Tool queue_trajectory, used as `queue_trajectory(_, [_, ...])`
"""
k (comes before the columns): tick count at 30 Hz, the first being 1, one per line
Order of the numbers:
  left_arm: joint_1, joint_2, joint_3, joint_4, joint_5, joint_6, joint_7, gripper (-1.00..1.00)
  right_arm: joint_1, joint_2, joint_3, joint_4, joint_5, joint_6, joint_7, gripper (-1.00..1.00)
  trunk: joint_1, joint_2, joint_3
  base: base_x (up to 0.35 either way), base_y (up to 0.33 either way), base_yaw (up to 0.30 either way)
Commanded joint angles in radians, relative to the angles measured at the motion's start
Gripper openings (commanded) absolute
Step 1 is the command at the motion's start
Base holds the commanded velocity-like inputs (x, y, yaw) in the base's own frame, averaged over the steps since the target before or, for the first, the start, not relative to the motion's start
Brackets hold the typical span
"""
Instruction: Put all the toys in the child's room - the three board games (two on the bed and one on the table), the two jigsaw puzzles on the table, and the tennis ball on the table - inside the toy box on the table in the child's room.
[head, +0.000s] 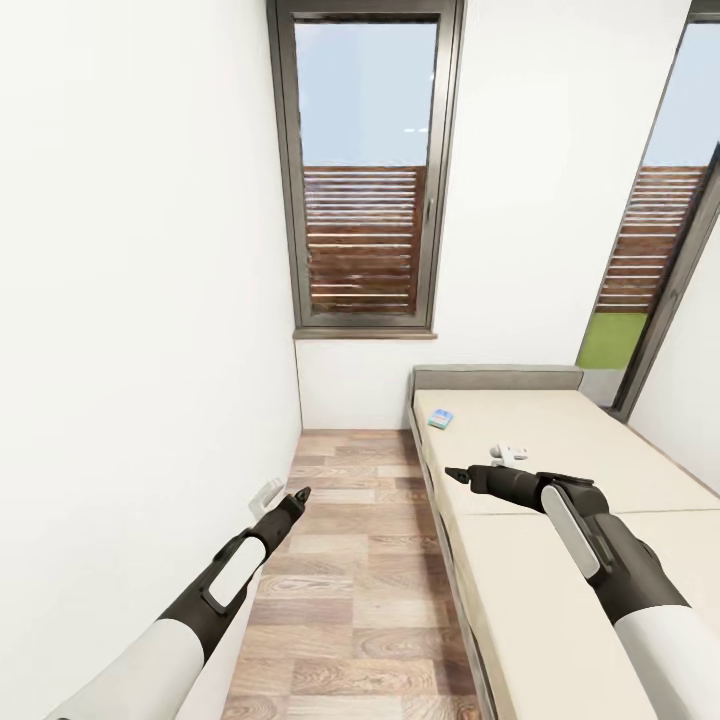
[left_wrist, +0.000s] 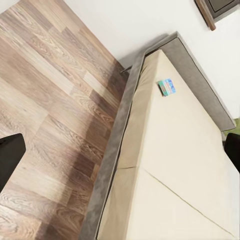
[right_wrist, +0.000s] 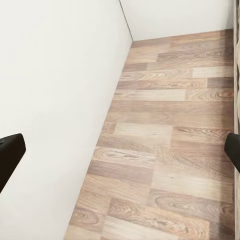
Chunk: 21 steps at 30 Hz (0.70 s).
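The white walls (head: 130, 300) of the child's room close in on my left side, and my left gripper (head: 290, 500) hangs just beside the near one, over the wood-plank floor (head: 350, 580). Ahead of both my arms stands a tall dark-framed window (head: 365, 170) with brown slatted shutters behind the glass; a second window of the same kind (head: 660, 220) lies off beyond my right arm.

The low wide bed (head: 560, 560), with its plain beige mattress and grey frame, runs under my right arm, its low grey headboard (head: 497, 377) against the far wall to the right of the first window. My right gripper (head: 462, 476) hovers above the mattress near the bed's floor-side edge.

Beyond my right gripper, toward the headboard, a small flat board game box with a blue and green cover (head: 440, 419) lies on the mattress, well apart from my fingers. My left wrist camera shows the same box (left_wrist: 167, 87) lying flat near the headboard. A small white and grey part is mounted on my right gripper; I cannot tell what it is.

My left gripper's fingers (left_wrist: 10, 160) stand spread wide with nothing between them. My right gripper's fingers (right_wrist: 10, 157) are likewise spread apart and hold nothing.
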<state>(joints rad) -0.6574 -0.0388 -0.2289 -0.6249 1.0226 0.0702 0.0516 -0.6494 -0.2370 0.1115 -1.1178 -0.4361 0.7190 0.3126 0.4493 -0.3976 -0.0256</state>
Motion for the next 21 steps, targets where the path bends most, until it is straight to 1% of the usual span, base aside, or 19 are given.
queue_trajectory(1, [-0.001, 0.0, -0.003, -0.002, 0.008, 0.002, 0.002, 1.0, -0.001, -0.001, 0.001, -0.001, 0.0, 0.003, 0.002, 1.0, 0.001, -0.002, -0.002, 0.001, 0.001, 0.0])
queue_trajectory(11, [-0.001, 0.001, -0.003, -0.002, 0.008, 0.003, -0.013, 1.0, -0.001, -0.002, -0.001, -0.002, 0.0, 0.003, 0.002, 1.0, 0.001, -0.002, -0.002, 0.005, 0.0, 0.0])
queue_trajectory(21, [-0.001, 0.002, -0.003, -0.002, 0.008, 0.003, -0.025, 1.0, -0.001, -0.001, -0.001, -0.008, 0.0, 0.003, 0.002, 1.0, 0.001, -0.002, -0.002, 0.08, 0.0, 0.0])
